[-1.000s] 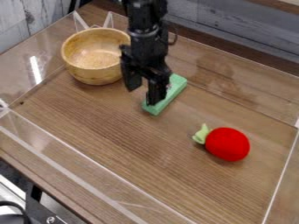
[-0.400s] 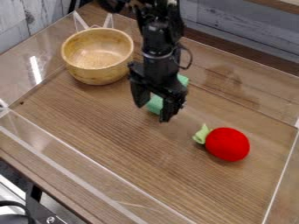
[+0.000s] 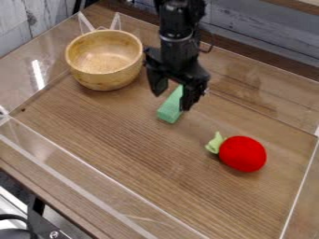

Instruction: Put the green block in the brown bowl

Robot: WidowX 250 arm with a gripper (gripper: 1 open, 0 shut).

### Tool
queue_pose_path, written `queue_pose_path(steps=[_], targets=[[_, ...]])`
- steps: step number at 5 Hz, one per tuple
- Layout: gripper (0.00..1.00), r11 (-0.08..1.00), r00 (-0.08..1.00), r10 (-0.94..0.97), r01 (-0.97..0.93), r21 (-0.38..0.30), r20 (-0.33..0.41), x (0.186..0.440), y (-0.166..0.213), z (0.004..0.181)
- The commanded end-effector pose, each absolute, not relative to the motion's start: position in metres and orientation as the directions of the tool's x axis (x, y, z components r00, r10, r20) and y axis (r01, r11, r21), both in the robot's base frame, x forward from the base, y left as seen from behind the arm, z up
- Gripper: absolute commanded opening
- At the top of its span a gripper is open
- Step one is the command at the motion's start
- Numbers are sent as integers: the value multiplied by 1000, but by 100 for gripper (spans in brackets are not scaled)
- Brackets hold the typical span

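One wooden table with clear raised edges carries everything, and the brown bowl sits near its far left corner with nothing visible inside. Smaller, the black gripper points down with its fingers spread wide, straddling the far end of the green block, which lies flat on the wood just right of the bowl. Smallest, a red round toy with a green leaf rests well apart, toward the near right.

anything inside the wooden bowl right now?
The round light-brown wooden bowl looks empty: bare wood on its floor and far wall. The near rim hides a strip of the inside. The light-green rectangular block lies on the table under the open hand.
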State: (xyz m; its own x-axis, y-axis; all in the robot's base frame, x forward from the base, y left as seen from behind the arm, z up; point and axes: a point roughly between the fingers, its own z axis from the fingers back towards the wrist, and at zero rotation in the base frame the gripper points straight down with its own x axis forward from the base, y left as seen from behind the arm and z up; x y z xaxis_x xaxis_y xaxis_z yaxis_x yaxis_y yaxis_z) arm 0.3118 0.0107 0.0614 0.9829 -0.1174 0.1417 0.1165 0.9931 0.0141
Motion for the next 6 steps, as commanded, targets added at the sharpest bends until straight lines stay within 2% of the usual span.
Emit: queue_pose_path(steps=[1,3,5,6], targets=[[100,994,977,-112,109,26,179,324,12,71],[100,998,986,-65,61,25,157,327,37,63],[100,998,988,-57,56,15,142,320,33,46],[0,997,988,-75,73,15,139,316,40,40]])
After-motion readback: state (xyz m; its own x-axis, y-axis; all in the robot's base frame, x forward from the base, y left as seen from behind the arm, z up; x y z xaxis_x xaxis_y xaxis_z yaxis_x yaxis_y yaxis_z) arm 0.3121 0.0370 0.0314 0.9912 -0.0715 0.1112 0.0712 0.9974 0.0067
